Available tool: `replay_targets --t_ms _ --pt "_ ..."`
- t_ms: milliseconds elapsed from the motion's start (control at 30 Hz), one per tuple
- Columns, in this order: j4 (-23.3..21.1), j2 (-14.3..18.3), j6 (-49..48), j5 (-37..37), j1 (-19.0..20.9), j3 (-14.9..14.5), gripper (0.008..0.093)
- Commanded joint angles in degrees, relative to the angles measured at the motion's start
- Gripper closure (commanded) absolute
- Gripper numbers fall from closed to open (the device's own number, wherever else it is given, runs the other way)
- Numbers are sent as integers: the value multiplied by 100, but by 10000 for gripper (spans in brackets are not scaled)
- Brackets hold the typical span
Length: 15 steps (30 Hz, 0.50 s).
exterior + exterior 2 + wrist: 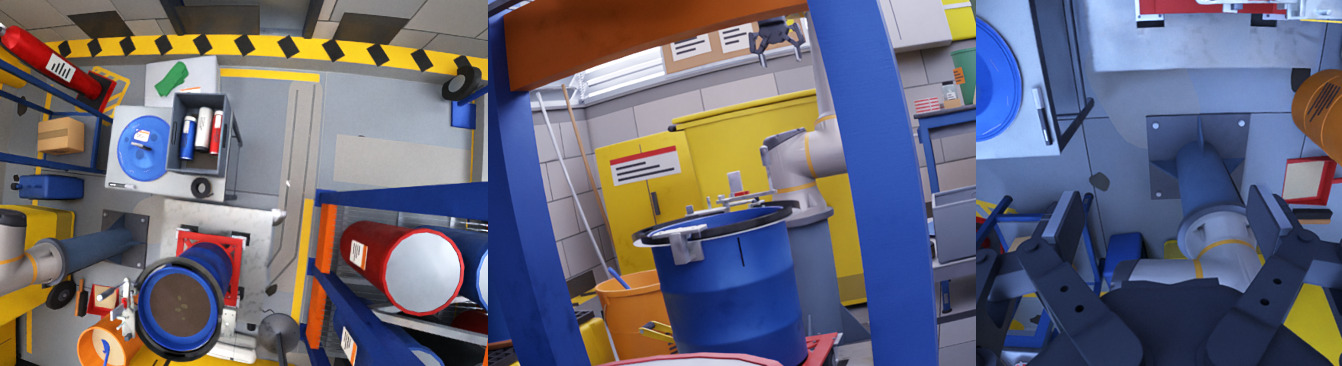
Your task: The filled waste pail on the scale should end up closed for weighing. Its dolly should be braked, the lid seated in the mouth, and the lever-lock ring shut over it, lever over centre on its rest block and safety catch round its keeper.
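The robot's own blue pedestal (1202, 176) lies straight below my gripper (1167, 210), which is open and empty. The gripper (777, 51) hangs high near the ceiling, well above the blue waste pail (732, 275). The pail (180, 302) stands open-mouthed on a red dolly (210, 245) on the grey scale plate, brown waste showing inside. A black lever-lock ring (716, 226) sits loosely round its rim, with its lever (744, 197) on the far side. The blue lid (144, 148) lies flat on a grey table beside the scale.
A yellow cabinet (708, 177) stands behind the pail. An orange bucket (630, 311) sits beside it. A grey bin of spray cans (200, 132) shares the table with the lid. Blue racking with red drums (400, 265) fills the right side. A fire extinguisher (50, 60) lies far left.
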Motion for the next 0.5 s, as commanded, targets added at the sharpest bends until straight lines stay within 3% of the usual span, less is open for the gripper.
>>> replay_targets --t_ms 0,300,467 --pt "-2 -1 0 0 0 -6 80" --pt "-2 -1 0 0 0 -6 80" --pt "-2 -1 0 0 0 -7 175"
